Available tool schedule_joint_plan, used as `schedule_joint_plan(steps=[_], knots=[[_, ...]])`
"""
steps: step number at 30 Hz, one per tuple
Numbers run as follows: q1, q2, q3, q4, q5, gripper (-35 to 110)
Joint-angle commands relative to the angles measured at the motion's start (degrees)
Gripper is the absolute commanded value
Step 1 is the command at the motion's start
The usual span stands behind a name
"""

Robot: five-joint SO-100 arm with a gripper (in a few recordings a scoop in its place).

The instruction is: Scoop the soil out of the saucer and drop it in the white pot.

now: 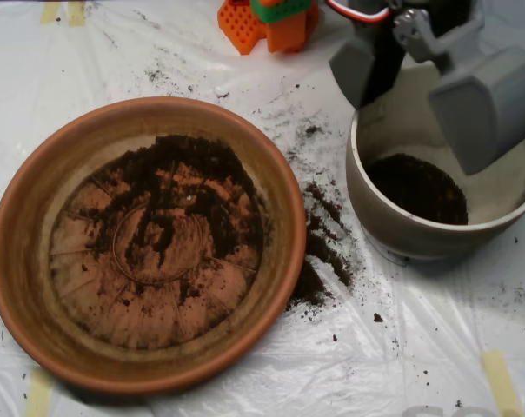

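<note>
Two patches of soil: dark brown-black crumbly potting soil (180, 204) lies thinly over the upper and middle base of the dish; a second dark heap (416, 187) sits in the bottom of the pot.
Spilled earth: loose crumbs (322, 248) lie on the sheet between dish and pot, thickest just beside the dish's right rim, with finer specks scattered toward the top.
Saucer: large round shallow terracotta-orange clay saucer (19, 261) fills the left half, radial ridges showing through on its lower base, which is mostly bare.
White pot: round off-white pot with a grey-beige outer wall (393, 228) stands at right, near the saucer but apart from it, its inner wall dusty.
Scoop: grey clamshell scoop (419, 82) hangs above the pot's upper rim.
Jaws: spread apart, the two grey shells stand well clear of each other, one at the pot's upper left, the larger over its right side; nothing is seen between them.
Counter: covered by a crinkled clear-white plastic sheet (245, 382) with pale tape strips.
Arm base: orange and green plastic parts (271, 22) sit at the top edge.
</note>
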Motion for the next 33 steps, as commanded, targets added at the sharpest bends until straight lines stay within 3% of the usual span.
schedule_joint_plan(steps=[1,6,15,23,33], knots=[[6.24,6.5,-3.78,0.44,2.99,43],[18.54,4.83,-1.93,0.0,3.08,43],[36.04,7.29,20.57,-10.28,-3.6,43],[51.06,7.03,41.04,-28.12,-1.14,37],[56.78,4.57,53.26,-43.15,2.72,35]])
